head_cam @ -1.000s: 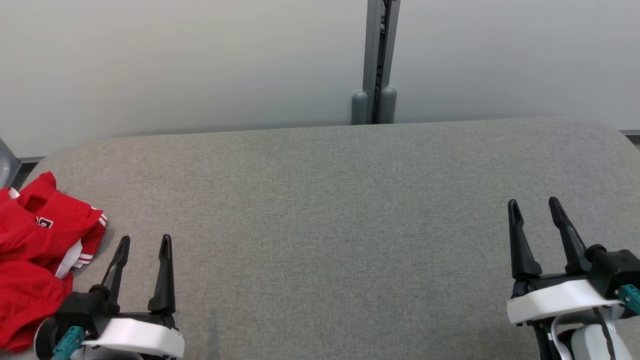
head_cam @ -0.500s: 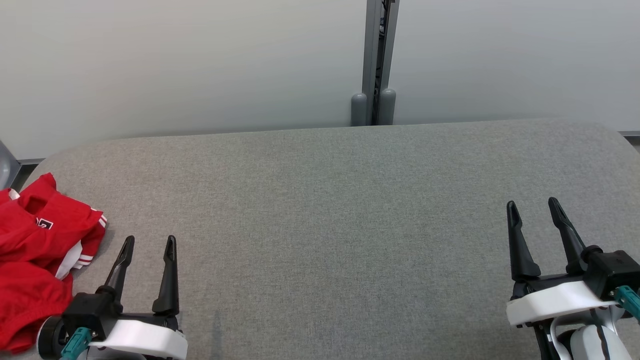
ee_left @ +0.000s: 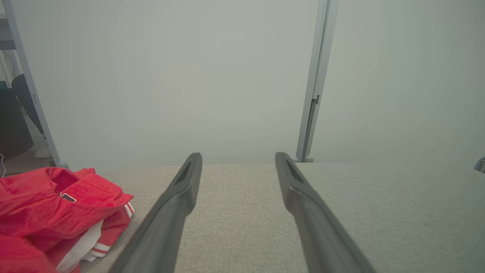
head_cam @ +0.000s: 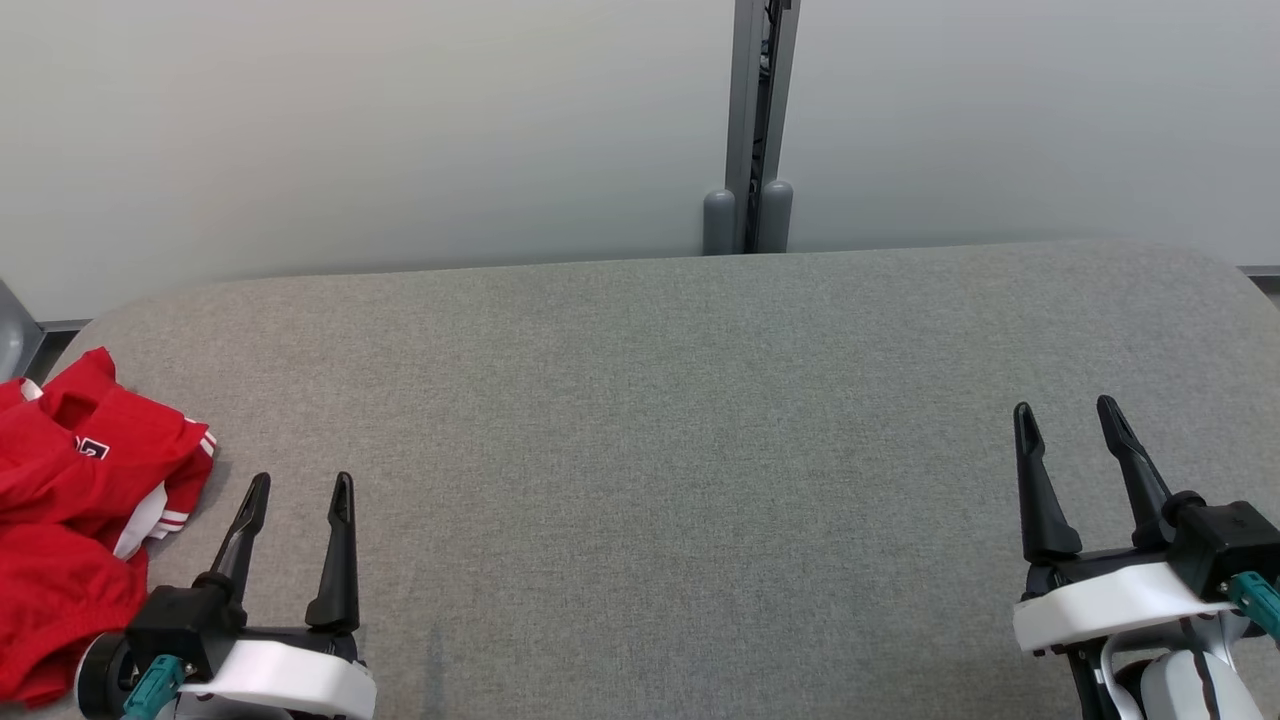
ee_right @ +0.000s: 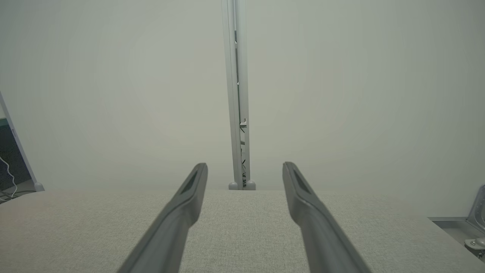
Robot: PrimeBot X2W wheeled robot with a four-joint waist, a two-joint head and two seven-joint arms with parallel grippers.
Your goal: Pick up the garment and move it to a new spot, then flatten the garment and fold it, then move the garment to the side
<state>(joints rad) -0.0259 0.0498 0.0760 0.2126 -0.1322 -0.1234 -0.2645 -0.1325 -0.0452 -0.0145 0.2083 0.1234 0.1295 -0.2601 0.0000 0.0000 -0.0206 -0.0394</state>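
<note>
I had my left gripper [head_cam: 301, 482] spread wide and empty over the grey table [head_cam: 640, 430], just beside the crumpled red garment [head_cam: 70, 490] at the table's left end. My right gripper [head_cam: 1064, 406] was also spread and empty, well apart from it. To pick up cleanly, I reckoned I should swing left and pinch a raised fold.

Left gripper [head_cam: 302, 482]: two black tapered fingers [head_cam: 337, 560], white wrist shell [head_cam: 290, 678], teal plug [head_cam: 150, 686] | Right gripper [head_cam: 1063, 405]: matching black fingers, white shell, teal plug
</note>
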